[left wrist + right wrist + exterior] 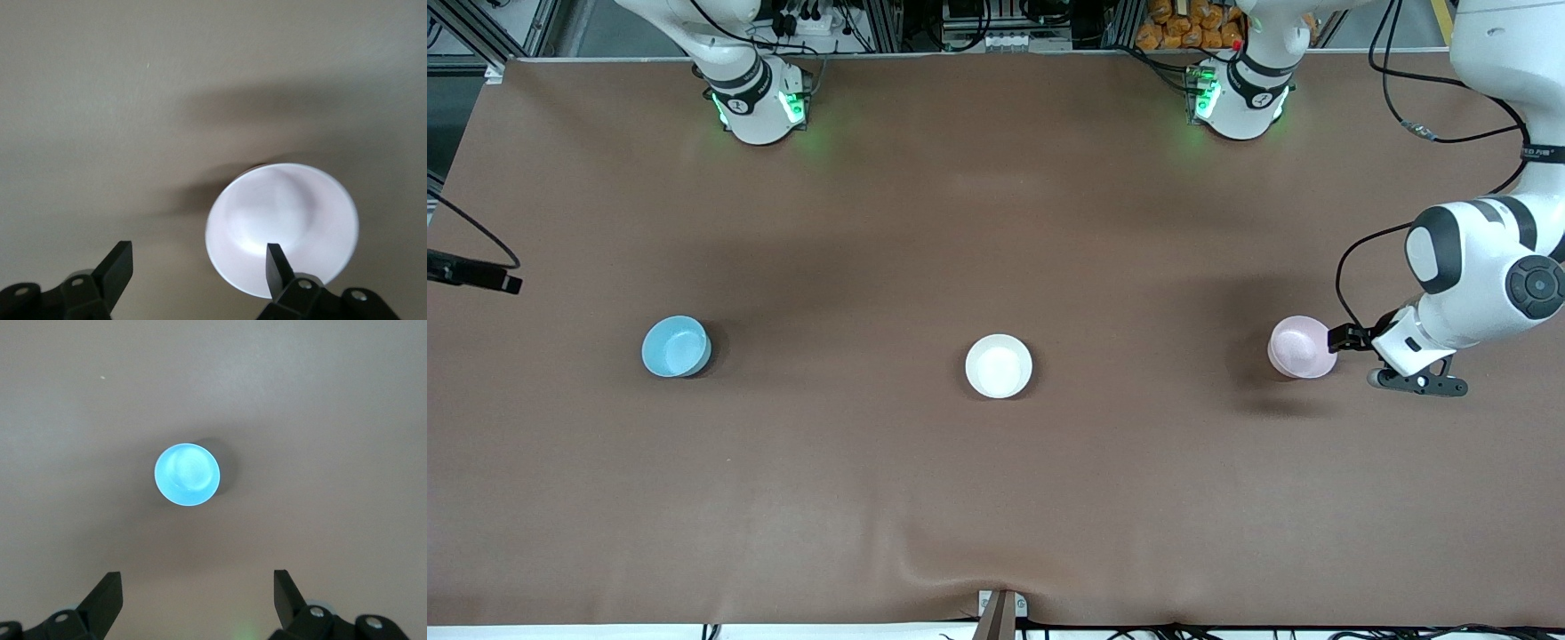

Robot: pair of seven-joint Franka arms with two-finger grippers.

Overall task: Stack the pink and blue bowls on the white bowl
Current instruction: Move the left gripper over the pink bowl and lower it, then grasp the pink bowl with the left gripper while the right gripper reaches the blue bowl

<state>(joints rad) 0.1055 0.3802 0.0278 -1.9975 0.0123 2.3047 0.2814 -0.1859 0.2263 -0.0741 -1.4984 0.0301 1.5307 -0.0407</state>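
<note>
The pale pink bowl (1302, 347) stands upright toward the left arm's end of the table. My left gripper (1352, 339) is low beside it and open. In the left wrist view (199, 270) one finger (276, 268) overlaps the pink bowl's (280, 223) rim and the other stands over bare cloth. The white bowl (999, 365) stands at the table's middle. The light blue bowl (676, 347) stands toward the right arm's end. My right gripper (197, 597) is open and empty, high over the table by the blue bowl (187, 475). It shows at the left edge of the front view.
A brown cloth (996, 222) covers the table. The two arm bases (758, 102) (1238, 98) stand along the edge farthest from the front camera. My right gripper juts in at the right arm's end. A small bracket (1000, 612) sits at the nearest edge.
</note>
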